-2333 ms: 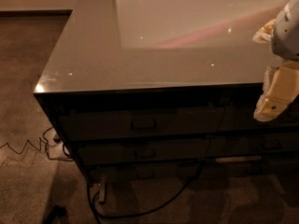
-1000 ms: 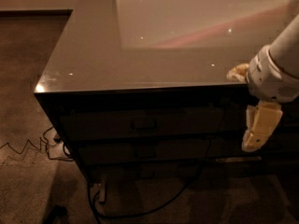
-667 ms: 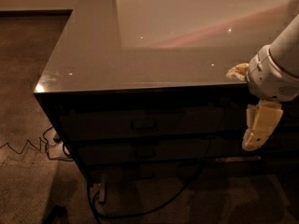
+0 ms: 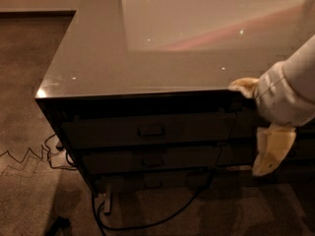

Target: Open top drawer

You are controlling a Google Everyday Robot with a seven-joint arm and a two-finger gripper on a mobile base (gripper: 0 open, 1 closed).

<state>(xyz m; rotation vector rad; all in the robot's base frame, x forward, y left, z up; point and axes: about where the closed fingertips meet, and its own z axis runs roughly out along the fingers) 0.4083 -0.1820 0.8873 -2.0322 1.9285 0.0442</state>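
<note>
The top drawer (image 4: 108, 132) is a wide dark front just under the cabinet's glossy top, with a small bar handle (image 4: 151, 131) at its centre. It sits flush with the cabinet, closed. My gripper (image 4: 270, 150), pale yellow below a white wrist (image 4: 285, 100), hangs in front of the cabinet at the right. It is well to the right of the handle, about level with the second drawer, and holds nothing that I can see.
Two narrower drawers (image 4: 147, 160) lie below the top one. The cabinet top (image 4: 98, 58) is glossy. Black cables (image 4: 147, 225) and a thin wire (image 4: 19, 156) trail over the carpet at the cabinet's foot on the left.
The gripper has come down and left from beside the cabinet top to the front of the drawers. In the last second it sank further. The drawer has not moved.
</note>
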